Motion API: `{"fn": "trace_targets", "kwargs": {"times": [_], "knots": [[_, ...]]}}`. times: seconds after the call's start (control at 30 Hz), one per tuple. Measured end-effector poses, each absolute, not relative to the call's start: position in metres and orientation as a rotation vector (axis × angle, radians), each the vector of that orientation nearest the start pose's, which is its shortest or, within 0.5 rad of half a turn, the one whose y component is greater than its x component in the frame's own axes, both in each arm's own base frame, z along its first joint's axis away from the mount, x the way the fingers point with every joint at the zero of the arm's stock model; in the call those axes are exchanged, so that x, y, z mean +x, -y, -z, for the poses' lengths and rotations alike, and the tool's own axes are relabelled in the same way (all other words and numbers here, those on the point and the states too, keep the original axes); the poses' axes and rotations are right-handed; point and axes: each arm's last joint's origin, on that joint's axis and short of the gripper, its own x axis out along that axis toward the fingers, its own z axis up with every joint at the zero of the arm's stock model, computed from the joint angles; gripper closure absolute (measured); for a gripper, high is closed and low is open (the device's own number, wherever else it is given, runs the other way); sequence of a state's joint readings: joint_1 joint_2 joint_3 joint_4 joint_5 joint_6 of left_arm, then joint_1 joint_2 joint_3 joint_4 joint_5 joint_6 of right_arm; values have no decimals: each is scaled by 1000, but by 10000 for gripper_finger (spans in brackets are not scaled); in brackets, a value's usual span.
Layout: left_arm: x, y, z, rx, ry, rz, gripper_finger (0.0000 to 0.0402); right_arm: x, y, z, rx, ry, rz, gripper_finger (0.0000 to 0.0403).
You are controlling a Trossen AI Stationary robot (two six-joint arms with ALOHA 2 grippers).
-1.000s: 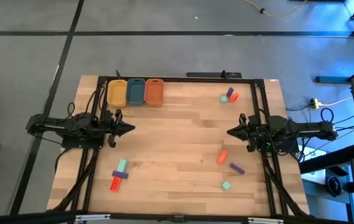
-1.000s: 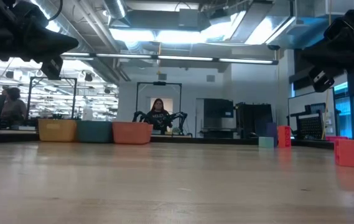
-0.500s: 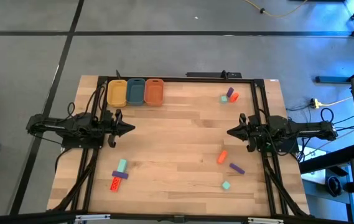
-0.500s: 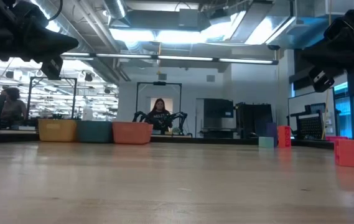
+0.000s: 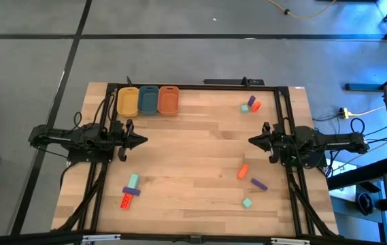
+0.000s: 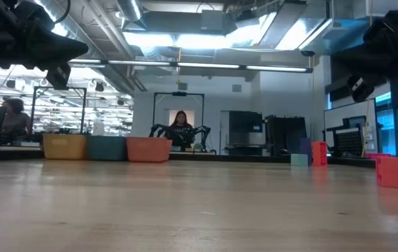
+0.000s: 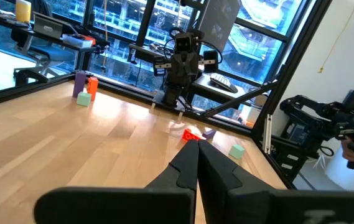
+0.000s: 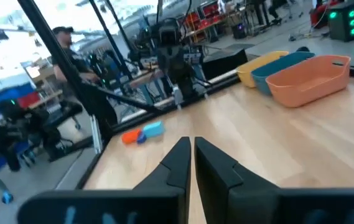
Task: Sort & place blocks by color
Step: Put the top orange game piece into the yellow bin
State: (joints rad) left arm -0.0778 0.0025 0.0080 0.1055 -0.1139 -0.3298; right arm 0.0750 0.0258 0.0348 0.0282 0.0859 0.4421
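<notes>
— Anything moved since a second ago?
— Barely. Only the right gripper (image 5: 251,141) has edged slightly toward the far side of the worktop (image 5: 193,156); the blocks lie where they did.
— And the jaws?
— Both pairs are closed on nothing. The left gripper (image 5: 143,141) hovers at the left side, the right one opposite it.
— Where are the blocks?
— In three groups. A teal bar (image 5: 132,182), purple bar (image 5: 131,192) and red block (image 5: 125,200) sit together near the front left. An orange block (image 5: 243,171), a purple bar (image 5: 259,184) and a teal cube (image 5: 247,202) lie spread at the front right. A small cluster (image 5: 251,104) sits far right.
— The tubs?
— Yellow tub (image 5: 128,101), blue tub (image 5: 148,99), orange tub (image 5: 169,99), side by side at the far left edge.
</notes>
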Motion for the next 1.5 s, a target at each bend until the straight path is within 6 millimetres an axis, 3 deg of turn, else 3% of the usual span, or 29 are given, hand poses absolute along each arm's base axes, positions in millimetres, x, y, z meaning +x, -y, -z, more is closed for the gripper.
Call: {"fn": "trace_targets", "kwargs": {"times": [0.07, 0.27, 0.37, 0.57, 0.83, 1.0, 1.2, 1.37, 1.5], "knots": [[97, 4, -176, -340, 115, -18, 401, 96, -5, -184, 465, 120, -15, 377], [97, 4, -176, -340, 115, -18, 401, 83, 0, -228, 477, 588, 14, 377], [97, 4, -176, -340, 115, -17, 401, 80, 3, -252, 486, 627, 108, 377], [97, 4, -176, -340, 115, -18, 401, 94, 7, -299, 467, 374, 355, 339], [97, 4, -176, -340, 115, -17, 401, 121, 17, -341, 443, 12, 730, 198], [97, 4, -176, -340, 115, -18, 401, 121, 39, -359, 523, -221, 958, 110], [97, 4, -176, -340, 115, -17, 401, 132, 81, -355, 664, -541, 1094, 72], [97, 4, -176, -340, 115, -18, 401, 142, 120, -322, 726, -822, 1082, 73], [97, 4, -176, -340, 115, -18, 401, 147, 145, -294, 682, -1033, 965, 75]]}}
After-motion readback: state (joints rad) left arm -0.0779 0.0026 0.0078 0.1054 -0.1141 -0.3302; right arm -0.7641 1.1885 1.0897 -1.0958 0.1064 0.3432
